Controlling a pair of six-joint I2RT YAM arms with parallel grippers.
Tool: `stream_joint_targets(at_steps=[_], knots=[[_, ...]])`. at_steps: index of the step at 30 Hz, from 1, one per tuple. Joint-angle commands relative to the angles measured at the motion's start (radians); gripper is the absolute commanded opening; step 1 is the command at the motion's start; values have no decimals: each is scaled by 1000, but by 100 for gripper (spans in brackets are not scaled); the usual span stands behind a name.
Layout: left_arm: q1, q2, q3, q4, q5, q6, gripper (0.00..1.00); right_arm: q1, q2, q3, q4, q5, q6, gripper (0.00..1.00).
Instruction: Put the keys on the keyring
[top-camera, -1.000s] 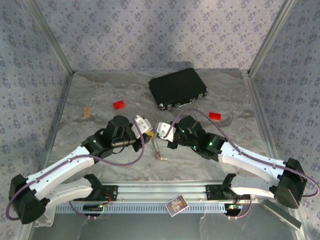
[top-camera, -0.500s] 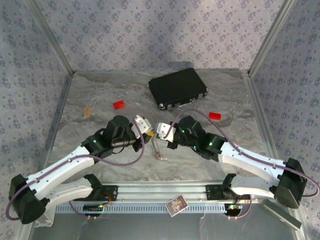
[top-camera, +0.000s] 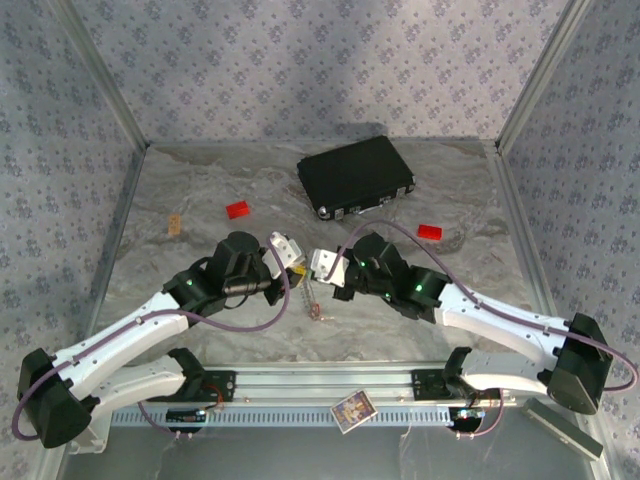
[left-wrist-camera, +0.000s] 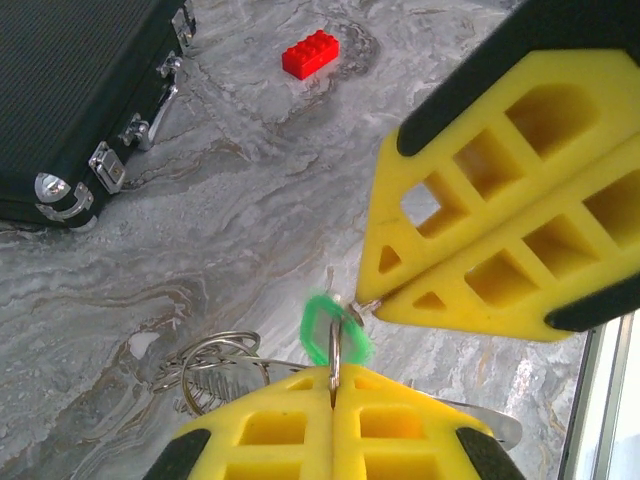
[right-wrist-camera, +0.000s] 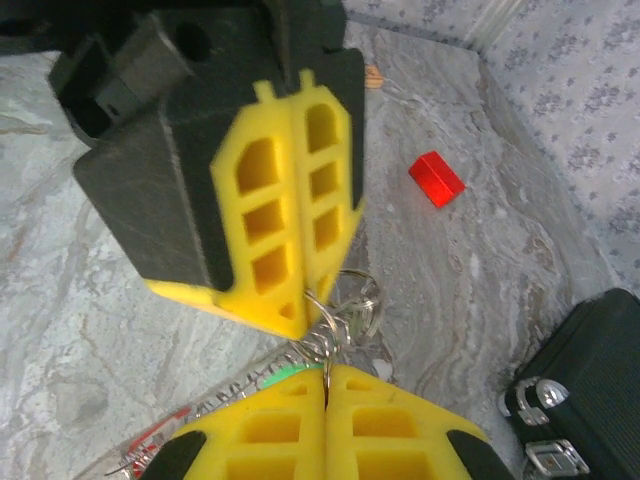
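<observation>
My two grippers meet tip to tip over the middle of the table, the left gripper (top-camera: 297, 266) facing the right gripper (top-camera: 314, 270). In the left wrist view my left gripper (left-wrist-camera: 333, 372) is shut on a thin metal ring of the keyring (left-wrist-camera: 215, 365), which stands edge-on across the green key (left-wrist-camera: 318, 330). The right gripper (left-wrist-camera: 372, 300) is shut on a metal bit at that ring's top. In the right wrist view my right gripper (right-wrist-camera: 325, 368) pinches a ring of the keyring (right-wrist-camera: 350, 305), and the left gripper (right-wrist-camera: 298, 310) is shut just above. A red key (right-wrist-camera: 160, 430) trails off to the lower left.
A black case (top-camera: 355, 175) lies at the back centre. One red block (top-camera: 237, 209) sits to the left of it and another red block (top-camera: 429, 232) to the right. A small tan piece (top-camera: 175, 224) lies far left. A card (top-camera: 352, 409) rests on the front rail.
The right gripper has edged slightly left, toward the left gripper. Both grippers stay shut and the left arm has not moved.
</observation>
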Motion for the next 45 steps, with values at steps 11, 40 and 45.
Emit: stream_joint_targets(at_steps=[11, 40, 45], knots=[[-5, -3, 27, 82, 15, -1, 0, 26, 12, 35, -32, -22, -25, 0], [-5, -89, -200, 434, 185, 339, 0, -178, -151, -61, -37, -382, 153, 21], [-5, -76, -197, 440, 218, 346, 0, -156, -125, -45, -47, -378, 113, 21]])
